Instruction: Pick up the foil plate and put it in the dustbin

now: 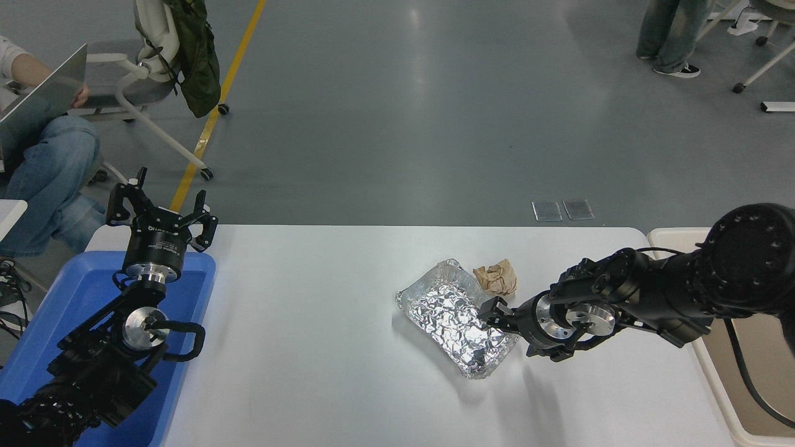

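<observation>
your right gripper [490, 320] sits at the foil plate [456, 316] right rim, fingers spread over it; long axis runs diagonal.

Silver crinkled foil plate [456, 316], brown paper ball [496, 277], blue tray [74, 310]

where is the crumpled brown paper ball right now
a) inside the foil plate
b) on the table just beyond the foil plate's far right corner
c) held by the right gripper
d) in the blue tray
b) The brown paper ball sits on the white table just past the far right corner of the foil plate, outside its rim, while the right gripper is at the plate's right rim.
</observation>
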`<state>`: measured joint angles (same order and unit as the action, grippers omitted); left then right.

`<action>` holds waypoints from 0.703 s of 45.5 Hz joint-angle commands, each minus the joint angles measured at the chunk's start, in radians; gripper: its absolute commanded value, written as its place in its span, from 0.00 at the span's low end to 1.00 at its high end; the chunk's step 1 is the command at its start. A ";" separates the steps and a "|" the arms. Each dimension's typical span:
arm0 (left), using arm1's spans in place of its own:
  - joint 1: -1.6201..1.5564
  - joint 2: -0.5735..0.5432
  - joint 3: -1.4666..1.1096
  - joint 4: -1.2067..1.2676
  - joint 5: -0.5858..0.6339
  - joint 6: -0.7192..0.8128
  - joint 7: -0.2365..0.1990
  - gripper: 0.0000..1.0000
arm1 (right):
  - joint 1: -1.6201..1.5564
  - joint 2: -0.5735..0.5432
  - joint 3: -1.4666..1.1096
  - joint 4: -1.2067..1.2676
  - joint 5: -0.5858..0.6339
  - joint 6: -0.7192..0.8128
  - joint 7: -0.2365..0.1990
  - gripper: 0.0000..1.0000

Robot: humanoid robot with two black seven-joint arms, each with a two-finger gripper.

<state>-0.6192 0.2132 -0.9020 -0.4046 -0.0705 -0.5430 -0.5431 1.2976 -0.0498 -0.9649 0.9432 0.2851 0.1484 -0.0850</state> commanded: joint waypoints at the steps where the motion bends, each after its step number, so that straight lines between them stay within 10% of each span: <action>1: -0.001 0.000 0.000 0.000 0.000 0.000 0.000 0.99 | -0.060 0.013 0.026 -0.046 0.006 -0.003 -0.001 0.55; 12: -0.001 0.000 0.000 0.001 0.000 0.000 0.000 0.99 | -0.052 0.005 0.029 -0.038 0.012 0.006 -0.001 0.00; 32: -0.001 0.000 0.000 0.000 0.000 0.000 0.000 0.99 | -0.018 -0.042 0.025 0.005 0.012 0.020 -0.001 0.00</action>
<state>-0.6194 0.2132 -0.9020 -0.4044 -0.0706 -0.5430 -0.5438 1.2714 -0.0773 -0.9392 0.9383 0.2970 0.1645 -0.0857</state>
